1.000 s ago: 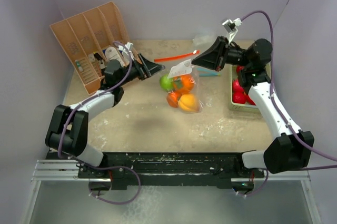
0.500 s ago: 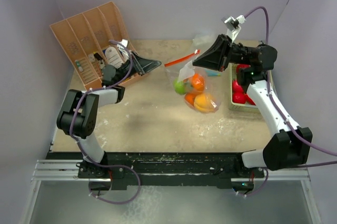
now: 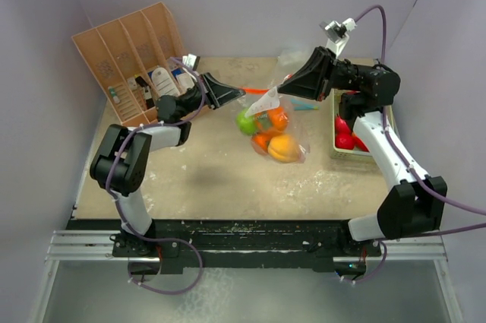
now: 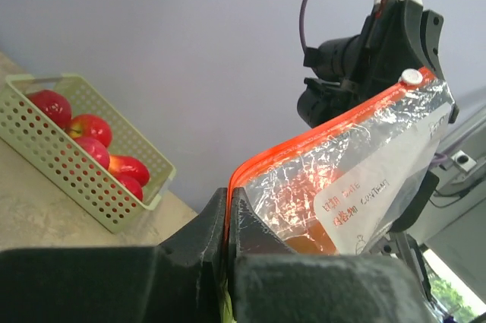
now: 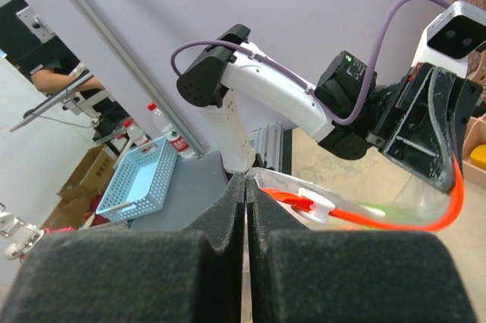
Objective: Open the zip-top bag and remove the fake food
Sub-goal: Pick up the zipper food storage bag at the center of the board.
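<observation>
**Bag Stretched Between Both Grippers, Zip Not Yet Open**

The zip-top bag [image 3: 267, 121] hung over the middle of the counter [image 3: 197, 178], pulled taut by its top edge between the two arms. The left gripper [image 4: 228, 205] was closed on one corner of the orange zip strip [image 4: 319, 129]. The right gripper [image 5: 245, 182] was clamped shut on the opposite end, just beside the white slider [image 5: 315, 203]. The fake food [image 3: 269, 134], green, orange and yellow pieces, sagged in the bottom of the bag. Whether the bag touched the counter could not be told. More red toy fruits [image 3: 343, 137] lay in the pale green tray [image 4: 83, 178] to the right.

The film looked thin, crinkly and slick, so it would probably slip or stretch if pinched mid-panel. The stiffer zip strip and the slider seemed the best places to hold. The fruits looked light, hard and glossy, likely to roll once freed, so the load would shift as the mouth opened.
</observation>
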Controlling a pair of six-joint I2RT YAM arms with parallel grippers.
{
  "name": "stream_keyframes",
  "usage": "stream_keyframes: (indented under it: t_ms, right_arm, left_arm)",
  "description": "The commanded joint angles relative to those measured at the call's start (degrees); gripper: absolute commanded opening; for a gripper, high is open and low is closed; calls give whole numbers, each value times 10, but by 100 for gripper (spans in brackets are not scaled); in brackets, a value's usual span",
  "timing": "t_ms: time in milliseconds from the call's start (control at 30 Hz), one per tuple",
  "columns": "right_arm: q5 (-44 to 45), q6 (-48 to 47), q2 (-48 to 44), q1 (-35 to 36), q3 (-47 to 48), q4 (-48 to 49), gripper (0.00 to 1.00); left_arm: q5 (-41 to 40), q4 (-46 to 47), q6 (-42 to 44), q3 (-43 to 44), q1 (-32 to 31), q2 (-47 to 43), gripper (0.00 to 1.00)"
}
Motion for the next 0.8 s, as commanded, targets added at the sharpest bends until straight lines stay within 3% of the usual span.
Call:
stream_keyframes:
  t_ms: [0,100,167,233,333,400,533,633,767]
  right_arm:
    - [18,16,-7,3,11,53,0]
    - [16,-2,-10,2,-9,29,0]
    - [34,-67,-19,-1,-23,-62,0]
    - [70,-174,-38,-1,-24,-211,25]
    - [163,-414,-63,-1,34,-542,63]
    - [222,-531,-63,-1,74,-689,77]
    - [301,-608,-64,0,77,-781,80]
    - [370,-671,-50,9,93,-847,79]
    - [441,-708,-46,18,88,-882,76]
  left_arm:
    - [9,83,-10,11,-11,-9,0]
    - [19,81,-9,2,-7,-18,0]
    - [32,73,-8,1,-1,-28,0]
    - [41,52,3,-2,9,-46,0]
    - [62,-11,38,4,29,-81,0]
    - [94,-109,94,25,35,-110,0]
    - [130,-375,263,82,35,-175,0]
    - [150,-511,344,113,34,-206,0]
    - [153,-563,385,104,35,-237,0]
